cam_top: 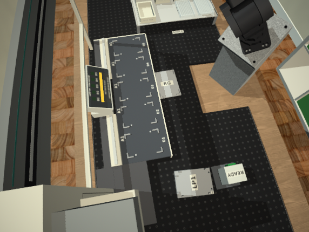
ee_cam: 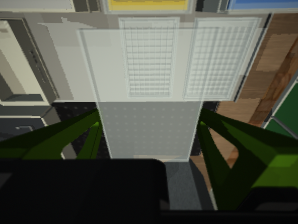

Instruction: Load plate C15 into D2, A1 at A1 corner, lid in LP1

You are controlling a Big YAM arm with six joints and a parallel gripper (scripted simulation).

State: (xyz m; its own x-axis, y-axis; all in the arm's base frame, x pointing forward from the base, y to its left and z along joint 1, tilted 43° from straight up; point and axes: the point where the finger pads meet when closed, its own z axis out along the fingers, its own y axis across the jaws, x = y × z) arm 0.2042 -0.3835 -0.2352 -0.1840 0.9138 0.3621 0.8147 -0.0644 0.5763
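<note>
In the wrist view my gripper (ee_cam: 149, 112) is shut on a clear plate lid (ee_cam: 145, 95), with its green fingers on the lid's two long sides. The lid hangs above the shelf edge. Through and beyond it I see two well plates on the shelf, one in the middle (ee_cam: 150, 57) and one to the right (ee_cam: 220, 57). I cannot read any plate label. In the top view the shelf (cam_top: 174, 11) is at the top, and the gripper itself is out of frame. Deck position D2 (cam_top: 138, 113) is empty. Lid park LP1 (cam_top: 193, 182) is empty.
The deck (cam_top: 138, 97) holds nothing in D1 to D5. The regrip nest RG (cam_top: 168, 86) is empty. The READY key (cam_top: 233, 174) stands right of LP1. The arm's base (cam_top: 248, 24) stands on a grey block. A cream reservoir (cam_top: 146, 9) sits on the shelf.
</note>
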